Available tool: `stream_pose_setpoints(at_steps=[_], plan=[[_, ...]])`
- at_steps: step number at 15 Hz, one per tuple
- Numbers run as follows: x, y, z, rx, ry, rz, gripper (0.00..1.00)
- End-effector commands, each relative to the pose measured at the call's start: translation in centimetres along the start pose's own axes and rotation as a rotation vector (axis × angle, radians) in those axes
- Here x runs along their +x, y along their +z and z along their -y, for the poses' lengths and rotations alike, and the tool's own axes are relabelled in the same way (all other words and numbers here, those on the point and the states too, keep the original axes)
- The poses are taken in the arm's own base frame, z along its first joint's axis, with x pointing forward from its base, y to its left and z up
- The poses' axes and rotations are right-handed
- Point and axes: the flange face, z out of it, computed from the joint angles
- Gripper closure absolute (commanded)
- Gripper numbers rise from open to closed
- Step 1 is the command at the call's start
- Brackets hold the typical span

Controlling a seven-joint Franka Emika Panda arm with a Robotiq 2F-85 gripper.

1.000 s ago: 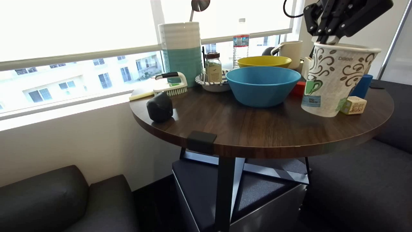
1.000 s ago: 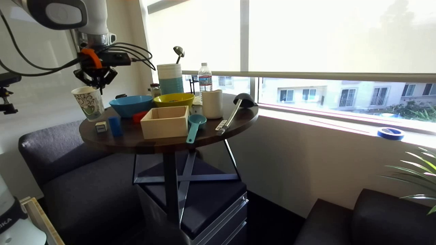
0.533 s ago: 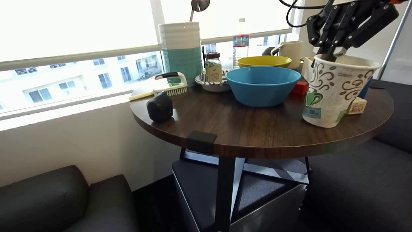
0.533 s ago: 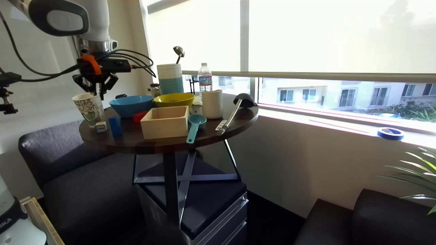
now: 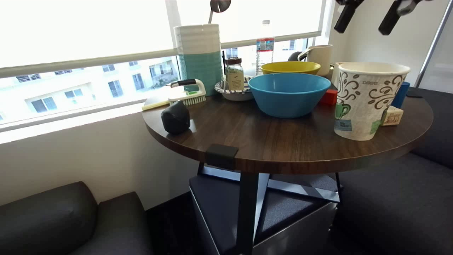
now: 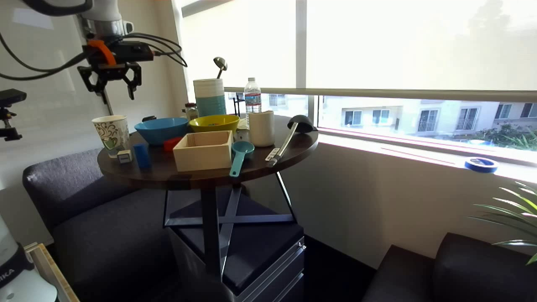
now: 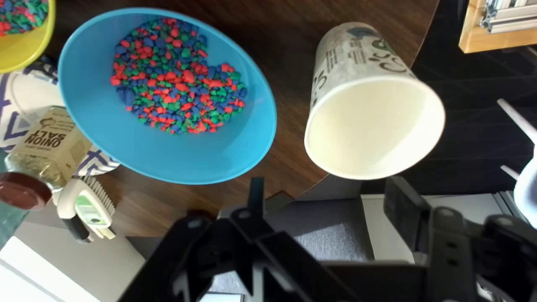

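The pincer [image 6: 118,98] is hanging above the paper cup [image 5: 368,101], its two fingers standing wide apart and gripping nothing; a plain gap is separating the fingertips from the cup's rim (the wrist view is looking straight into the pale inside); the cup is standing upright on the dark round worktop [image 5: 262,141], near the edge, and is showing brown swirls with a green mug motif; a small printed block [image 5: 392,116] is sitting just beside it, though whether the two are touching is not showing clearly; a blue cylinder [image 6: 142,156] is standing next to the block.

Near the cup, a blue bowl [image 5: 288,102] is holding red, green and blue pebbles [image 7: 180,79]; a yellow bowl [image 6: 222,127] is sitting just beside the blue one and is holding similar bits; a red piece [image 6: 171,144] is lying between the blue bowl and a pale wooden box [image 6: 203,157]; a teal scoop [image 6: 238,159] is lying beside the box, its handle pointing toward the worktop's edge; a white mug [image 6: 261,129] is standing near the scoop, with a water bottle [image 6: 253,94] rising behind it and a black-headed ladle [image 6: 300,123] lying close by.

Toward the window, a spice jar [image 7: 54,144] labelled onion salt is standing near a white-and-teal crock [image 5: 200,71]; a scrub brush [image 5: 187,92] is resting near the crock, and a dark rounded object [image 5: 176,118] is sitting in front of the brush.
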Motion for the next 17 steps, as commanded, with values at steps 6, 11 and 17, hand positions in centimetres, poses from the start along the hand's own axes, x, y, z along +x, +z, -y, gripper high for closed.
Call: stream_pose_setpoints(at_steps=[6, 11, 17], plan=[[2.6, -7.3, 3.7, -0.066, 0.28, 0.033, 0.0], [2.6, -7.6, 3.7, -0.08, 0.332, 0.004, 0.0], [2.5, -7.6, 3.7, -0.075, 0.337, -0.001, 0.0]])
